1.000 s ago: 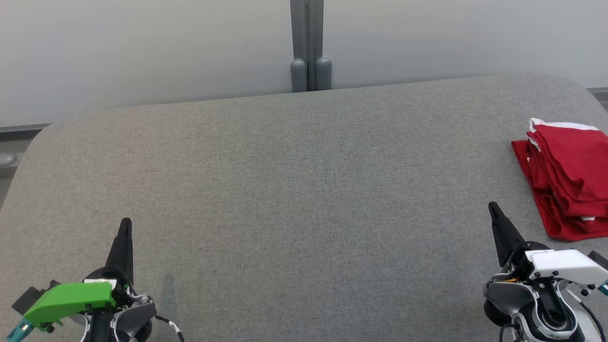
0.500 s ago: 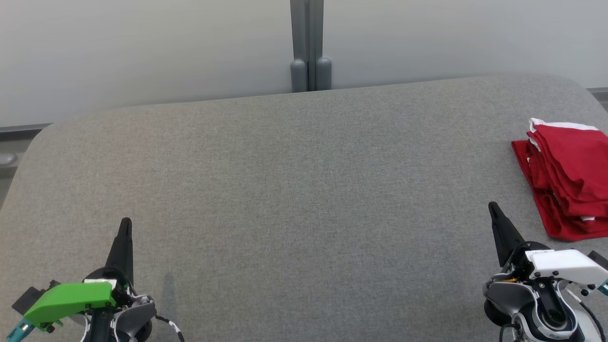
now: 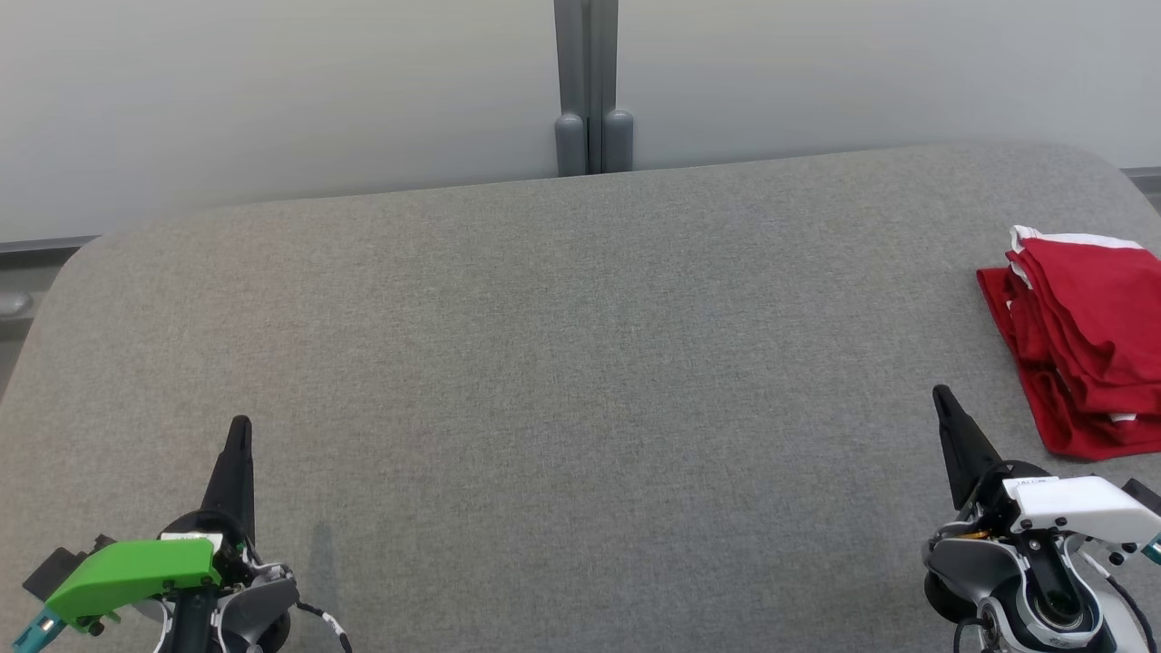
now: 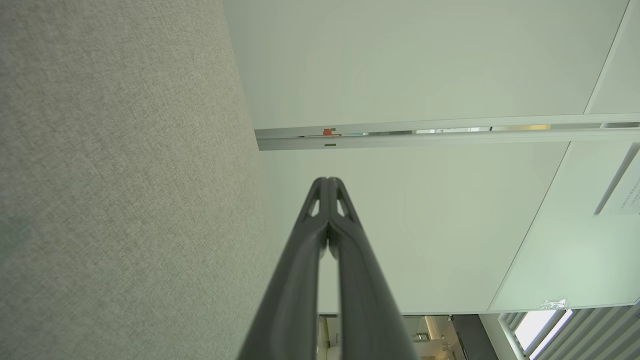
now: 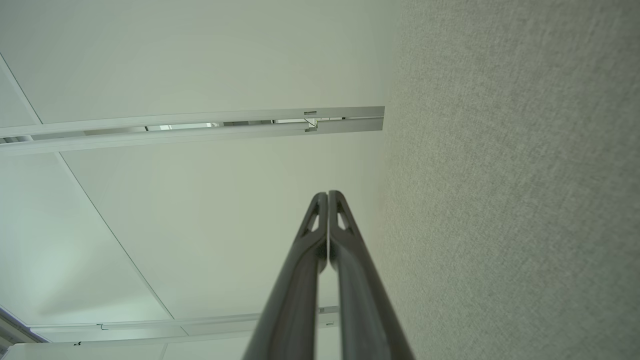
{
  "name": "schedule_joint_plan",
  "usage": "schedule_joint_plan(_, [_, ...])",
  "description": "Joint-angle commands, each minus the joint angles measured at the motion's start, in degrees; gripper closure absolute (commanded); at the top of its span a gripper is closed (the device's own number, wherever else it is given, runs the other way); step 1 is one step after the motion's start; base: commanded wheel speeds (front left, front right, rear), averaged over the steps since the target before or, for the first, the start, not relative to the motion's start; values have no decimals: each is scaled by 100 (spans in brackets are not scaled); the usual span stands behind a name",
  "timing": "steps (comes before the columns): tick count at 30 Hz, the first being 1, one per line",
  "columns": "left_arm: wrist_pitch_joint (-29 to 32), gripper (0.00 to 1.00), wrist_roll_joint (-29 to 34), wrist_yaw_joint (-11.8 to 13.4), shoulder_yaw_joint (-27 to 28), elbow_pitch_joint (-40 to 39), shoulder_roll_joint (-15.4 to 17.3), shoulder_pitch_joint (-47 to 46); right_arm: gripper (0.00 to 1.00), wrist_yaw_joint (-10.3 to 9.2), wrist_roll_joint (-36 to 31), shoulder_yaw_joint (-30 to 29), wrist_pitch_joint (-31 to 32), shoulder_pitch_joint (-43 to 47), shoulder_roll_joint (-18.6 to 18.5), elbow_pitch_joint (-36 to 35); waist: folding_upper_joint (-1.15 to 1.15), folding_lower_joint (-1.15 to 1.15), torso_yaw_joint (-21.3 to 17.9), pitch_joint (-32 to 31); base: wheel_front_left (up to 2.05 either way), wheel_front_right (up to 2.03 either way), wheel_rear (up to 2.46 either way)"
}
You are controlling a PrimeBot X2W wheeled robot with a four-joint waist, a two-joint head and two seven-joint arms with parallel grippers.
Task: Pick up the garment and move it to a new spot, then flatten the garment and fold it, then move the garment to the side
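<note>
A: Where is the garment found?
B: The red garment [image 3: 1084, 354] is seen folded at the right edge of the grey padded surface [image 3: 580, 363].
A: And the 2 grippers?
B: The right gripper [image 3: 941, 392] is seen near it, not touching, fingers pressed together, nothing gripped. The left gripper [image 3: 239, 423] is seen well apart at the near left, likewise closed, empty.

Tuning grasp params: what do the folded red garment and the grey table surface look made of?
Folded red garment: soft matte knit, likely cotton jersey; limp stacked folds, white trim at edges. Grey table surface: matte woven fabric covering; fine heathered weave shows. Underlayer can't be told.
</note>
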Motion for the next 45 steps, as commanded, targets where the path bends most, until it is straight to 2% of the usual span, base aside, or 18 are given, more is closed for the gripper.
schedule_joint_plan(1, [19, 100, -18, -18, 13, -7, 4, -61, 100, 0, 39, -9, 18, -35, -4, 11, 0, 0, 0, 0, 0, 0, 0])
schedule_joint_plan(45, [18, 100, -19, -19, 12, -8, 5, -61, 100, 0, 40, -7, 16, -35, -4, 10, 0, 0, 0, 0, 0, 0, 0])
